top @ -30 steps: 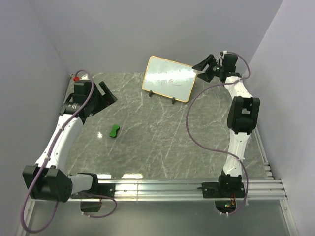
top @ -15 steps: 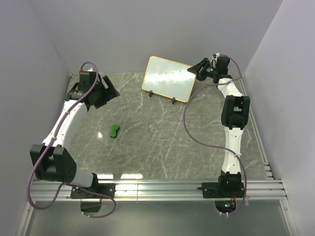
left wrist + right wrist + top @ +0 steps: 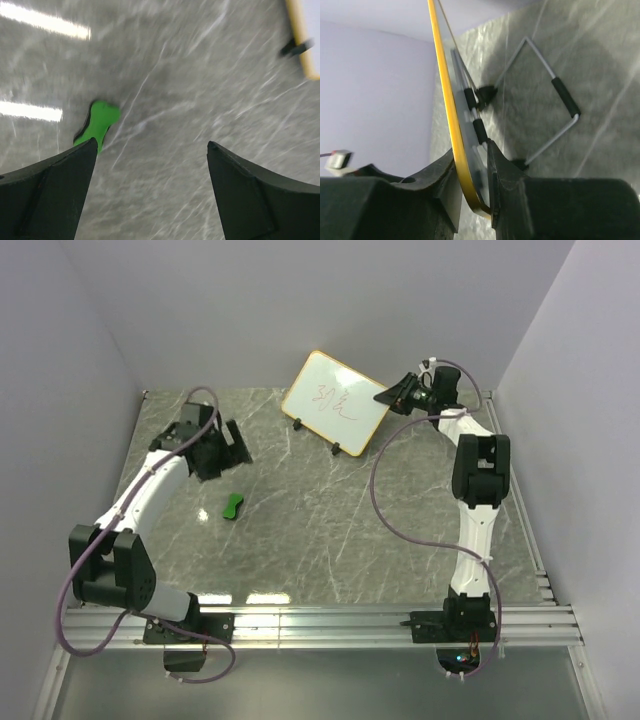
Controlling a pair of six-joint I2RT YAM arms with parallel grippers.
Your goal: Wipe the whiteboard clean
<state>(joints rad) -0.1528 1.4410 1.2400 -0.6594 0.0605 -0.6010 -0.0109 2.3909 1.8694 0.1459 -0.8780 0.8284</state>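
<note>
Pinching the unerased whiteboard (image 3: 335, 405) edgewise is the right hand (image 3: 470, 170); left hand (image 3: 150, 150) is hovering open, eraser (image 3: 98, 125) ungrasped at six o'clock

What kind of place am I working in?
Probably a lab test cell: plain walls around a marbled tabletop, an aluminium mounting rail, only a whiteboard and green eraser as props.

- From above, bright, even, diffuse light falls on the whiteboard (image 3: 335, 402), with only faint, soft shadows at its feet.
- Two white glare patches sit on the table (image 3: 320, 530), well apart from the whiteboard, by the near edge.
- The left wrist view is motion-smeared throughout, with two glare streaks on the side opposite the whiteboard.
- In the right wrist view the whiteboard's edge is fairly sharp. Behind it the table is shadowed, and the right gripper (image 3: 471, 150) around it is nearly black.
</note>
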